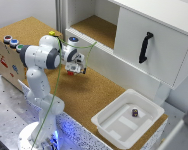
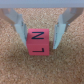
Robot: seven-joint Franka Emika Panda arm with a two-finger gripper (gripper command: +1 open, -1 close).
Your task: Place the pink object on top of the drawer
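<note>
The pink object (image 2: 38, 43) is a small reddish-pink cube with dark letters on its face. It sits between the two fingers (image 2: 20, 31) of my gripper (image 2: 39, 44), which is part open over the cork surface. In the exterior view the gripper (image 1: 74, 70) hangs over the cork tabletop toward the view's left, and the pink object (image 1: 71, 73) shows as a red spot at its tips. The white drawer unit (image 1: 154, 35) with a black handle (image 1: 145, 47) stands at the back right, apart from the gripper.
A white tray (image 1: 101, 120) at the front right holds a tiny dark purplish piece (image 1: 135, 113). An open white shelf with a cork floor (image 1: 96, 29) lies behind the gripper. A cork-topped box with coloured buttons (image 1: 11, 41) stands at the left.
</note>
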